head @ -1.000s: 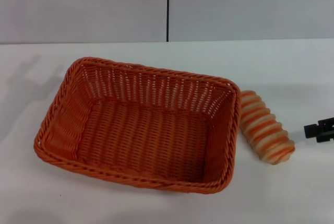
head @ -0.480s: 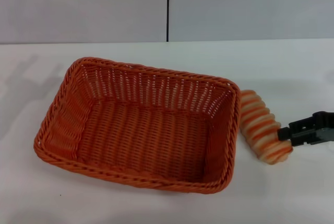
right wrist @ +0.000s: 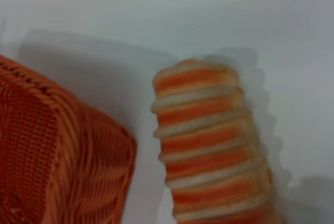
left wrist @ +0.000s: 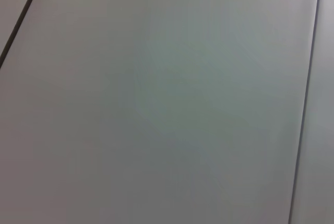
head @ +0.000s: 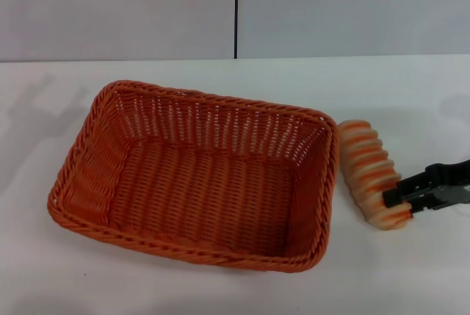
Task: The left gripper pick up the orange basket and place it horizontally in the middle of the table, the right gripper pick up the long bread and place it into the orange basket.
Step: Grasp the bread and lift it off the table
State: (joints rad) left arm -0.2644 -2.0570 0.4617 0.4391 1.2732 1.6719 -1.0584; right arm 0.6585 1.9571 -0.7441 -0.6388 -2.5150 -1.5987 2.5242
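The orange basket (head: pixel 192 249) lies lengthwise across the middle of the white table (head: pixel 411 87), with nothing inside it. Just right of it, the long bread (head: pixel 369 170) lies on the table with its striped ridges facing up. My right gripper (head: pixel 401 197) reaches in from the right edge. Its black jaws are open and touch the bread's near end. In the right wrist view the long bread (right wrist: pixel 209 145) fills the middle, with a corner of the orange basket (right wrist: pixel 57 156) beside it. My left gripper is out of view, and its wrist view holds only a plain grey surface.
A grey wall (head: pixel 117 6) with a dark vertical seam (head: pixel 236 6) stands behind the table. Bare white tabletop lies behind the basket, to its left and in front of it.
My right gripper has come in from the right edge and reached the bread's near end. The bread has turned slightly, its far end swinging right. The basket has not moved.
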